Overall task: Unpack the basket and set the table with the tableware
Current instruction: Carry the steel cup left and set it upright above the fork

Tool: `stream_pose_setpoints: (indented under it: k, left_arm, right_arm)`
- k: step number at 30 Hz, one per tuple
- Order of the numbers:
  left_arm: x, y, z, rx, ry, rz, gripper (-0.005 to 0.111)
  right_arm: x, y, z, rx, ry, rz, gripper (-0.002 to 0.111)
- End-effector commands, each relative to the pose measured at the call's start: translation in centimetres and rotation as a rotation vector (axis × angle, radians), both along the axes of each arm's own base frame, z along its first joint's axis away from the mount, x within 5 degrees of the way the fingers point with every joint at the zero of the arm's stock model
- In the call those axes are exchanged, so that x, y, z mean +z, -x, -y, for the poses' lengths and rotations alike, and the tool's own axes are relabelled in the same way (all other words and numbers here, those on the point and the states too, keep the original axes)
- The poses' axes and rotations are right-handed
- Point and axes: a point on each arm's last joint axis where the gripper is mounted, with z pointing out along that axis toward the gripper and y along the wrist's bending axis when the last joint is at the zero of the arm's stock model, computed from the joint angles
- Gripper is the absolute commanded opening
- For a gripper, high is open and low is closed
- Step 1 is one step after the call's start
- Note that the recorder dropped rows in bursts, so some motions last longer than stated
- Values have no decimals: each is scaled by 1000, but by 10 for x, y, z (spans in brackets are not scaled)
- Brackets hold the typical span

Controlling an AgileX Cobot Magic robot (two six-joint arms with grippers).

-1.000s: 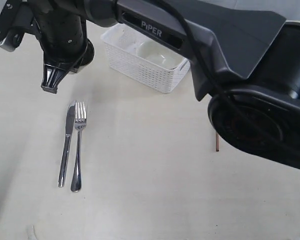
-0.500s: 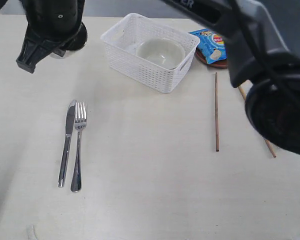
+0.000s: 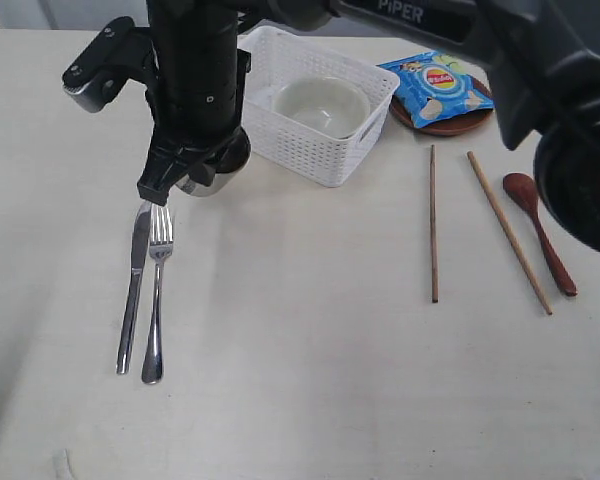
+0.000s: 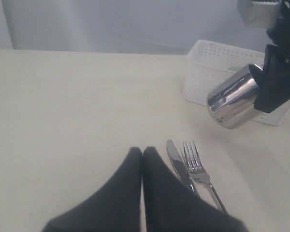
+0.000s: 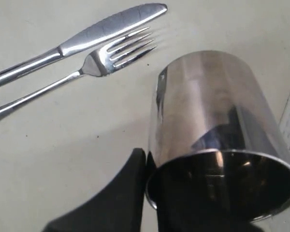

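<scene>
Placement of the cup (image 3: 212,172) looks to be the step in hand: the right hand (image 5: 147,166) reaches across to the left side and pinches the cup's rim, one finger outside the wall and one inside. The cup hangs tilted, clear of the worktop (image 3: 310,390), just above the far tips of the knife (image 3: 132,290) and fork (image 3: 158,290). To do this well the arm should probably shift a little farther from the cutlery, right the cup so its base is level, and lower it gently before letting go, since a tilted steel base could skid or knock the fork. The left hand (image 4: 142,154) is clenched on nothing, held well above the worktop. The exterior view alone shows the rest: the bowl (image 3: 320,105) sits in the basket (image 3: 315,160), a chip bag (image 3: 435,85) lies on the plate (image 3: 450,127), and the chopsticks (image 3: 433,225) and spoon (image 3: 540,235) lie at the right. The right wrist view alone shows the pinch on the rim; the left wrist view shows the gap under the cup.
</scene>
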Motion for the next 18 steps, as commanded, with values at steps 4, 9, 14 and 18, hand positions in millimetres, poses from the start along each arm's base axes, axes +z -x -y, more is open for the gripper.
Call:
stream_pose_setpoints:
  k: [4,9,14,18]
  left_arm:
    - [-1,0,0,-5,-3,3,0]
    - [-1,0,0,-5,-3,3,0]
    - [-1,0,0,-5,-3,3,0]
    - [-1,0,0,-5,-3,3,0]
  right_arm:
    - [23,-1,24,-20,25,67,0]
    - [24,-6,29,-35,24,71,0]
    - [21,-2,24,45,38,69,0]
    - [15,-3,13,67,21,92,0]
